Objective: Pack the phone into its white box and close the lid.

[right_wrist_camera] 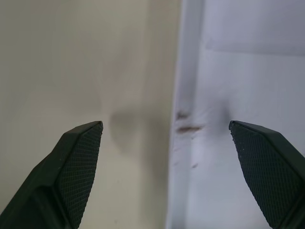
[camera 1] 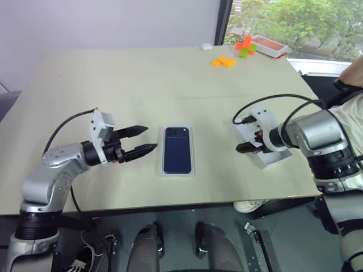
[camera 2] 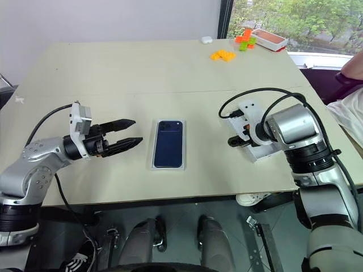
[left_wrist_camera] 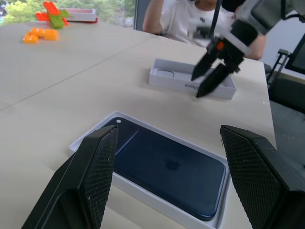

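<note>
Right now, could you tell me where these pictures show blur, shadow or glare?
Left wrist view: the right claw over the lid is motion-blurred, and the phone shows a soft sheen. Right wrist view: a faint dark shadow falls on the table beside the lid. Left eye view: the window is bright.

right gripper (right_wrist_camera: 164, 143) fingers spread wide, straddling the lid (right_wrist_camera: 238, 95) edge; table (right_wrist_camera: 71, 62) on the other side.
</note>
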`<state>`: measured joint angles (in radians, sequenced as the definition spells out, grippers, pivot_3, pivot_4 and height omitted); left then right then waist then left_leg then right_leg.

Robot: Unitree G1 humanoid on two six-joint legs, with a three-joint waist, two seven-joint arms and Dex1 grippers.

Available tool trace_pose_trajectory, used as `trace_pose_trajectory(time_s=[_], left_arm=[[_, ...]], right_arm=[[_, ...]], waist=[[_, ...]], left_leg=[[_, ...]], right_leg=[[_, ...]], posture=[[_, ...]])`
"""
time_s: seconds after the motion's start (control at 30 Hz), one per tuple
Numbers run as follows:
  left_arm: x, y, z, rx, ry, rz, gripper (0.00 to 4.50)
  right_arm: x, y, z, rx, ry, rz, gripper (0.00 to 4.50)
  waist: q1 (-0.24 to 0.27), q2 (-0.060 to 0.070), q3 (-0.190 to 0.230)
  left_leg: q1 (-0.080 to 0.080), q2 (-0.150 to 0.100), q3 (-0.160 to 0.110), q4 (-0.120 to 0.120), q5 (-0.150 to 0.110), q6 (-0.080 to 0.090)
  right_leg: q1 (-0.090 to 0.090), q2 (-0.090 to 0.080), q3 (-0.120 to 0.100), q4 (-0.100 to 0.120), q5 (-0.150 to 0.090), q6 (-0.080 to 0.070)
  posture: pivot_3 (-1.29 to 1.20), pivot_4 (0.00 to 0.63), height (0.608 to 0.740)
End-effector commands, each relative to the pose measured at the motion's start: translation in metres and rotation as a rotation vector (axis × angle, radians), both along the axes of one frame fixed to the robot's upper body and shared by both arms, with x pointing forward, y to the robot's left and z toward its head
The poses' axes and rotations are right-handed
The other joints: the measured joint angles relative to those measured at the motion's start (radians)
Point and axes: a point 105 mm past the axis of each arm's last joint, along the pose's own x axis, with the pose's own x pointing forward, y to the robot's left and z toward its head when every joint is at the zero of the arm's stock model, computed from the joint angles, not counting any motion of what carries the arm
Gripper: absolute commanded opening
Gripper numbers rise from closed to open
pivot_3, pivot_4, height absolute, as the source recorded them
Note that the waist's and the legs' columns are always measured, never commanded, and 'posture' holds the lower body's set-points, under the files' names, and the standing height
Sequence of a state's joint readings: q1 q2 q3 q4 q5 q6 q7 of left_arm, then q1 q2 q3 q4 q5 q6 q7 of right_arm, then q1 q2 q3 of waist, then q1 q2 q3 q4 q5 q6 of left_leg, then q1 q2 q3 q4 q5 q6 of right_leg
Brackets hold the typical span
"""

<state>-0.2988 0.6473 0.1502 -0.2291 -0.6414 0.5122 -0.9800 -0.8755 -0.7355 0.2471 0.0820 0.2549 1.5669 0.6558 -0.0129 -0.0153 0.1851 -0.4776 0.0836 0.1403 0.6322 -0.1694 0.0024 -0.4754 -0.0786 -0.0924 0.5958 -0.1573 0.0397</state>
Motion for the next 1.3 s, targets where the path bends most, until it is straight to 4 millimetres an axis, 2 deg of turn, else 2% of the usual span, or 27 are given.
trace_pose_trajectory(time_s=[0.03, 0.17, 0.23, 0.27, 0.5, 0.67, 0.7, 0.8, 0.93, 1.07, 1.17, 1.3], left_arm=[[0.001, 0.0, 0.011, -0.008, -0.052, 0.01, 3.61], [0.001, 0.001, 0.011, -0.008, -0.052, 0.017, 3.61], [0.002, 0.001, 0.011, -0.009, -0.054, 0.022, 3.61], [0.002, 0.001, 0.011, -0.009, -0.057, 0.025, 3.61], [0.004, 0.003, 0.013, -0.008, -0.065, 0.038, 3.61], [0.006, 0.005, 0.014, -0.007, -0.068, 0.044, 3.61], [0.007, 0.006, 0.014, -0.006, -0.071, 0.048, 3.61], [0.008, 0.007, 0.014, -0.007, -0.074, 0.06, 3.61], [0.012, 0.01, 0.016, -0.019, -0.075, 0.077, 3.61], [0.015, 0.016, 0.019, -0.026, -0.081, 0.1, 3.61], [0.016, 0.019, 0.023, -0.048, -0.075, 0.115, 3.61], [0.019, 0.024, 0.031, -0.079, -0.074, 0.134, 3.61]], right_arm=[[0.003, -0.005, 0.003, -0.018, 0.014, -0.06, 4.43], [0.009, -0.006, 0.003, -0.038, -0.021, -0.061, 4.43], [0.011, -0.003, 0.002, -0.038, -0.035, -0.045, 3.91], [0.011, -0.002, 0.0, -0.047, -0.038, -0.036, 3.58], [0.011, 0.0, -0.003, -0.064, -0.049, -0.019, 0.06], [0.012, 0.001, -0.002, -0.069, -0.062, -0.015, 0.02], [0.018, 0.006, 0.005, -0.032, -0.107, -0.015, 0.02], [0.039, 0.031, 0.038, 0.172, -0.351, 0.052, 0.02], [0.039, 0.053, 0.066, 0.572, -0.355, 0.032, 0.02], [0.04, 0.068, 0.099, 0.797, -0.458, 0.058, 0.02], [0.029, 0.083, 0.109, 0.931, -0.449, 0.119, 0.02], [0.012, 0.115, 0.119, 1.324, -0.237, 0.187, 0.02]], waist=[[0.0, 0.0, 0.0], [0.001, 0.0, 0.0], [0.0, 0.0, 0.0], [-0.001, 0.0, 0.0], [-0.004, 0.0, 0.0], [-0.002, 0.0, 0.0], [-0.002, 0.0, -0.001], [-0.006, 0.0, 0.0], [-0.002, 0.0, 0.0], [-0.002, 0.0, 0.0], [-0.001, 0.0, 0.0], [-0.002, 0.0, 0.0]], left_leg=[[0.0, 0.0, 0.0, 0.0, 0.0, 0.0], [0.0, 0.0, 0.0, 0.0, 0.0, 0.0], [0.0, 0.0, 0.0, 0.001, 0.0, 0.0], [0.0, 0.0, 0.0, 0.001, 0.0, 0.0], [0.001, 0.0, 0.0, 0.0, 0.0, 0.0], [0.001, 0.0, 0.0, 0.001, 0.0, 0.0], [0.001, 0.0, 0.0, 0.001, 0.0, 0.0], [0.001, 0.0, 0.001, 0.0, 0.0, 0.0], [0.001, 0.0, 0.001, 0.0, 0.0, 0.0], [0.001, 0.001, 0.001, 0.0, 0.0, 0.0], [0.001, 0.001, 0.001, 0.0, 0.0, 0.0], [0.001, 0.001, 0.001, 0.001, 0.0, 0.0]], right_leg=[[0.0, 0.0, 0.0, 0.0, 0.0, 0.0], [0.001, 0.0, 0.0, 0.0, 0.0, 0.0], [0.001, 0.0, 0.0, 0.0, 0.0, 0.0], [0.001, 0.0, 0.0, 0.0, 0.0, 0.0], [0.001, 0.001, 0.0, 0.0, 0.0, 0.0], [0.001, 0.0, 0.0, 0.0, 0.001, -0.001], [0.001, 0.0, 0.0, 0.0, 0.001, -0.001], [0.0, 0.0, 0.0, 0.0, 0.002, -0.002], [-0.001, 0.002, -0.001, 0.001, 0.002, -0.002], [-0.001, 0.003, -0.001, 0.001, 0.003, -0.003], [0.0, 0.003, -0.001, 0.001, 0.003, -0.003], [0.0, 0.002, -0.001, 0.002, 0.003, -0.003]], posture=[[0.0, 0.15, 0.74], [0.0, 0.15, 0.74], [0.0, 0.15, 0.74], [0.0, 0.15, 0.74], [0.0, 0.15, 0.74], [0.0, 0.15, 0.74], [0.0, 0.15, 0.74], [0.0, 0.15, 0.74], [0.0, 0.15, 0.74], [0.0, 0.15, 0.74], [0.0, 0.15, 0.74], [0.0, 0.15, 0.74]])
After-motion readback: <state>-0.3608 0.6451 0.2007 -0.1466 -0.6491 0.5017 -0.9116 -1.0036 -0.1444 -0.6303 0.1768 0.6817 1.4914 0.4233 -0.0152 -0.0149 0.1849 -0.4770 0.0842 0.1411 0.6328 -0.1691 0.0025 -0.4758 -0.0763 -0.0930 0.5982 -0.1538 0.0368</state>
